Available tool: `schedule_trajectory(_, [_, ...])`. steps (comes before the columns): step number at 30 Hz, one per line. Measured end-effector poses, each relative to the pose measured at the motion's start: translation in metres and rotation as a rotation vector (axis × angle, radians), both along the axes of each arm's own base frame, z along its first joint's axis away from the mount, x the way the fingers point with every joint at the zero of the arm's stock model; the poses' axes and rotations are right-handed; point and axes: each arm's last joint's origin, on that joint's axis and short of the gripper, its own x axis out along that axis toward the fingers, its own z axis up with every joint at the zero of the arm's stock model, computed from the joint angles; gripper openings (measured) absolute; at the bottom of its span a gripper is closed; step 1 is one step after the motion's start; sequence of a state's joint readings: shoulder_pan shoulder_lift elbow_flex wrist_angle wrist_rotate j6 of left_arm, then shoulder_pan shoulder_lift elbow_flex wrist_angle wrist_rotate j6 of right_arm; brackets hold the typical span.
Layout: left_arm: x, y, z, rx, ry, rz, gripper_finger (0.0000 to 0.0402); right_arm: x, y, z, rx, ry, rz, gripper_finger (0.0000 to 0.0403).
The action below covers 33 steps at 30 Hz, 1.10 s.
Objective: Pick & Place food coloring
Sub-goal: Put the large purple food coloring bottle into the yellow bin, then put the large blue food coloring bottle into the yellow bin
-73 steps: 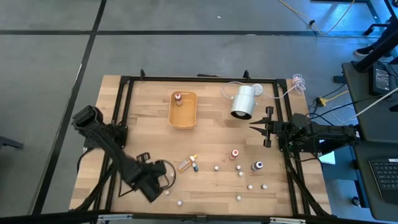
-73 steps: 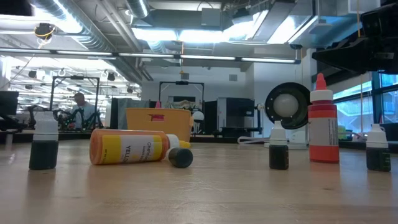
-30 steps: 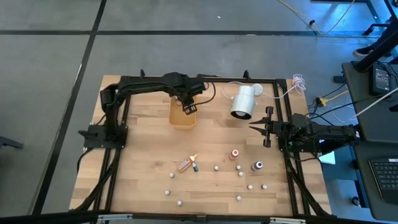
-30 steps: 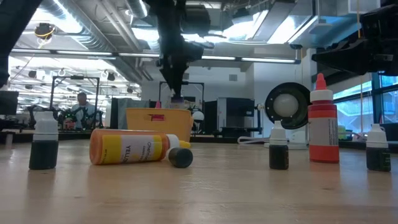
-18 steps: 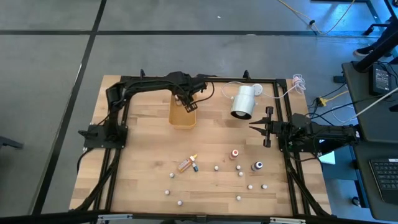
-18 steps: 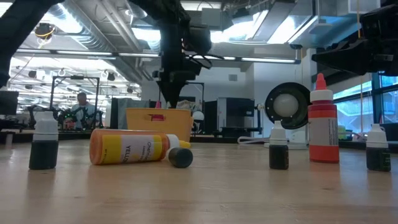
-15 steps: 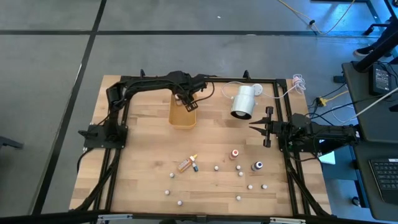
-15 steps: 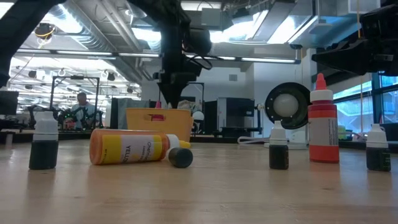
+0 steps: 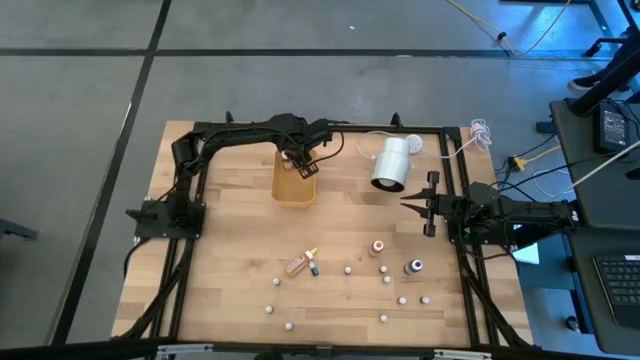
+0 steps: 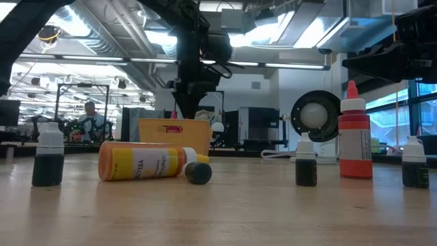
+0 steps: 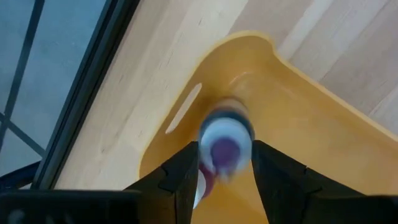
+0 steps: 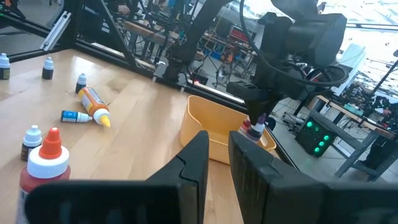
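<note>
A: Hovering over the far end of the orange tray (image 9: 295, 190), the left gripper (image 9: 298, 163) has a small purple-tipped bottle (image 11: 225, 144) between its fingers (image 11: 180, 177); whether they pinch it or have let go I cannot tell, because the bottle is blurred.

B: And the right gripper (image 9: 425, 204)?

A: Parked at the right edge of the table (image 9: 230, 250), jaws slightly open, holding nothing.

B: How much is done?

A: Little, I judge; the right wrist view shows a red-bodied bottle (image 12: 247, 129) in the tray beside the purple one; the rest of the food coloring (image 9: 378, 247) stands scattered across the near half, with the orange bottle (image 10: 147, 162) lying on its side; so most picks remain.
</note>
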<state>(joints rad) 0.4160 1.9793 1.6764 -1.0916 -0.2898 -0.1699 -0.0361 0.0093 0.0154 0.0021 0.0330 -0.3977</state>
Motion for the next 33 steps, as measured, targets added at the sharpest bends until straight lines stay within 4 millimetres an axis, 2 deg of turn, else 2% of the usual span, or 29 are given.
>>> schedule_trajectory(12, [-0.002, -0.001, 0.003, 0.0, 0.014, -0.02, 0.014, 0.0, 0.0, 0.0, 0.0, 0.0, 0.0, 0.0067])
schedule_trajectory(16, [-0.009, -0.004, 0.021, 0.018, -0.028, -0.023, 0.0139, 0.0, 0.0, 0.0, 0.0, 0.0, 0.0, 0.0067])
schedule_trajectory(19, [-0.016, -0.009, 0.041, 0.043, -0.086, -0.03, 0.0139, 0.0, 0.0, 0.001, 0.001, -0.009, 0.001, 0.0067])
schedule_trajectory(23, [-0.029, -0.025, 0.077, 0.083, -0.221, -0.144, 0.0139, 0.0, 0.002, 0.004, 0.109, -0.041, 0.086, 0.0067])
schedule_trajectory(26, [-0.045, -0.041, 0.091, 0.075, -0.392, -0.283, 0.0138, 0.0, 0.004, 0.005, 0.233, -0.047, 0.155, 0.0067])
schedule_trajectory(29, [-0.065, -0.053, 0.092, 0.068, -0.619, -0.382, 0.0137, 0.0, 0.005, 0.004, 0.299, -0.038, 0.173, 0.0067])
schedule_trajectory(33, [-0.094, -0.068, 0.076, 0.109, -0.845, -0.457, 0.0138, -0.002, 0.005, 0.012, 0.339, -0.015, 0.17, 0.0067])
